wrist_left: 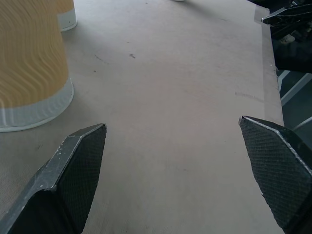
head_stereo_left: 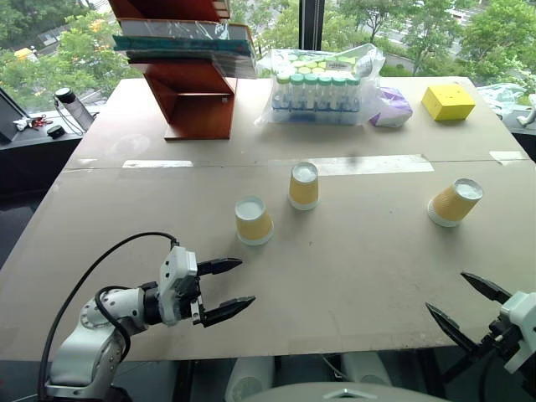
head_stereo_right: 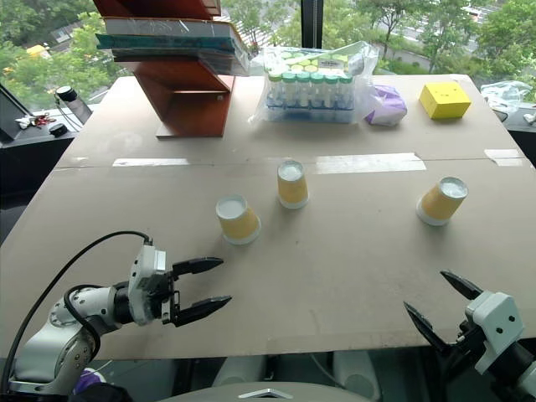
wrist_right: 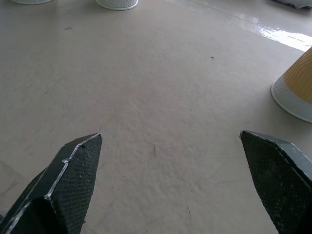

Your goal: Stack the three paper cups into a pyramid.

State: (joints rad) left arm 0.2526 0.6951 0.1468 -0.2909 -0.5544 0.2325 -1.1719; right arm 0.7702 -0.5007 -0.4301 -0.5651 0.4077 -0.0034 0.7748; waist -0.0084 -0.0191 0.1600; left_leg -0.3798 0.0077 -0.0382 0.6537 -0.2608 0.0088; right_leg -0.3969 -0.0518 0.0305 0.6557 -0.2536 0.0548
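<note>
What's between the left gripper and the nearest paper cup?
Nothing visible. The left gripper, open, faces bare table, with the nearest cup standing upside down just beyond it. The other cups stand farther off.

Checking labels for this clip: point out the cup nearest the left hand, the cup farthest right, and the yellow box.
Nearest cup point(head_stereo_left: 253, 221), left eye view, ribbed side.
Rightmost cup point(head_stereo_left: 452, 203), left eye view, ribbed side.
Yellow box point(head_stereo_left: 447, 101), left eye view, top face.
</note>
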